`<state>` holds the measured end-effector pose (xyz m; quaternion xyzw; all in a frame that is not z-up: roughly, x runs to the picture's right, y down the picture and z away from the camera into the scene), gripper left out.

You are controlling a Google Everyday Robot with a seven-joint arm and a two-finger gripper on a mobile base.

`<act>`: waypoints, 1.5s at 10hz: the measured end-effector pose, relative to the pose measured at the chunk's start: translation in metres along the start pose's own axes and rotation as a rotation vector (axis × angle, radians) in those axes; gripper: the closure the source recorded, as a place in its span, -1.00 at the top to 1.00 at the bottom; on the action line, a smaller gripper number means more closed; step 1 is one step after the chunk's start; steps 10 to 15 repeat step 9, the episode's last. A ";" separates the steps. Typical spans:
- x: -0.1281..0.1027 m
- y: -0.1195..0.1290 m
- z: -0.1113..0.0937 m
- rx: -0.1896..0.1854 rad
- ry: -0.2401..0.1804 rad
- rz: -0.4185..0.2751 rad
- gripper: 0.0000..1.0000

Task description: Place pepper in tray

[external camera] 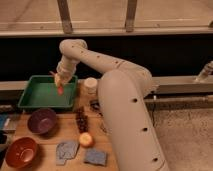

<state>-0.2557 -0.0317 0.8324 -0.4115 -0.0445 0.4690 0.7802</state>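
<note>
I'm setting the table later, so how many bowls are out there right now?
2. A purple bowl sits just in front of the tray; a red-brown bowl is at the table's front left corner. The gripper hangs over the tray with the pepper. The arm may hide more.

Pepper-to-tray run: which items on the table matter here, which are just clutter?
Job items:
- pepper, at the pincer, over the tray's right side
- green tray, back left of the table

Clutter:
- purple bowl
- red-brown bowl
- grape bunch
- apple
- white cup
- two grey-blue cloth-like pieces, front edge
</note>
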 end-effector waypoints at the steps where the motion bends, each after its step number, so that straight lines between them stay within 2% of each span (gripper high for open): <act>1: 0.000 0.000 0.000 0.000 0.000 0.000 0.60; 15: 0.000 0.000 0.000 0.000 0.000 0.000 0.60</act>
